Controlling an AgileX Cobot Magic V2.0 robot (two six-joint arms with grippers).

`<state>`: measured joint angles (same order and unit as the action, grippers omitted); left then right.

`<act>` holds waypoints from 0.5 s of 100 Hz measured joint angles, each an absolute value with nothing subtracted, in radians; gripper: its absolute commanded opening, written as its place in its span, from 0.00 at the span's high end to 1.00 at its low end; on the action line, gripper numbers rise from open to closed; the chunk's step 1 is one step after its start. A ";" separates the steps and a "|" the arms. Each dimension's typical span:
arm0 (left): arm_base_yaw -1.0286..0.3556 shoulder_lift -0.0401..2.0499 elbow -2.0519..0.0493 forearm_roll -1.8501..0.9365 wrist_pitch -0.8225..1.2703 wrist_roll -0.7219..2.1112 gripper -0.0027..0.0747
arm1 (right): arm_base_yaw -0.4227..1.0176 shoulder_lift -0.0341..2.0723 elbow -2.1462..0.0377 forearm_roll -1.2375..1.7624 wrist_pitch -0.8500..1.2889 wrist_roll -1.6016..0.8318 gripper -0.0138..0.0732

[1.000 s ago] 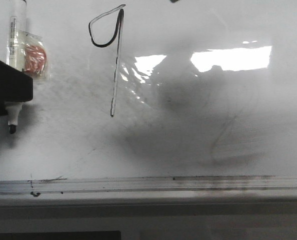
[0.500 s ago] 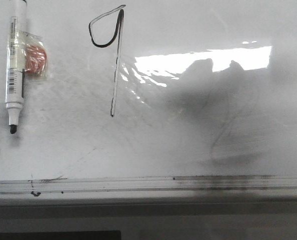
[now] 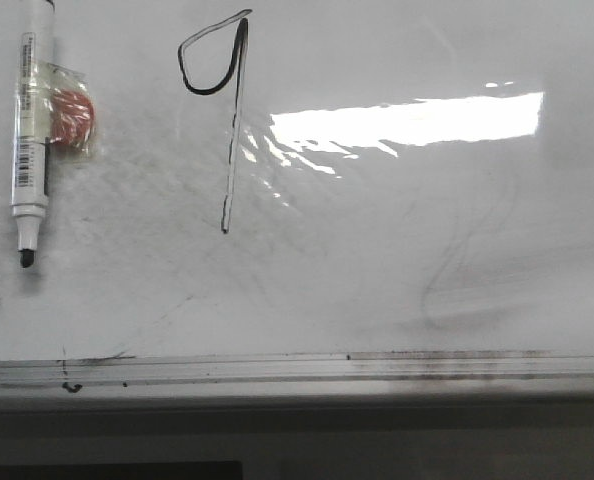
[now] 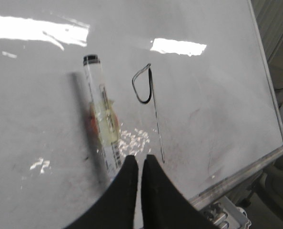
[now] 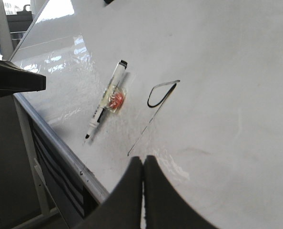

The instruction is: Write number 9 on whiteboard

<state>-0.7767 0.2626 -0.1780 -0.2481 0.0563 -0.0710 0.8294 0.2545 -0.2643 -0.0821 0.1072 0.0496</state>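
Since the marker [image 3: 29, 140] lies uncapped and loose at the whiteboard's [image 3: 377, 290] left side, taped to a small orange piece, writing looks finished: just right of it the number 9 [image 3: 220, 110] stands complete, loop and long stem. Both the left gripper [image 4: 139, 167] and right gripper [image 5: 142, 169] hang above the board, the left's fingers slightly apart, the right's pressed together, holding nothing.

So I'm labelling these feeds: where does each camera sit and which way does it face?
Front: faces forward over the whiteboard; no arm shows.
Left wrist: above the board, slightly open left pincer before the marker.
Right wrist: looks across the board past the shut right pincer.
All three share the number 9 and the marker.
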 measured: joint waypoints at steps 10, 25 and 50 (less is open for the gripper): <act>-0.777 0.261 -0.158 -0.261 0.059 -0.071 0.99 | 0.829 0.182 -0.203 -0.084 0.109 0.050 0.92; -0.777 0.261 -0.157 -0.342 0.058 -0.071 0.99 | 0.829 0.139 -0.176 -0.083 0.109 0.050 0.92; -0.777 0.261 -0.157 -0.378 0.058 -0.071 0.99 | 0.829 0.139 -0.174 -0.083 0.111 0.050 0.92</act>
<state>-0.7767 0.2609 -0.1567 -0.3783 0.0584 -0.0710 0.8294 0.1385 -0.1736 -0.0834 0.1106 0.0496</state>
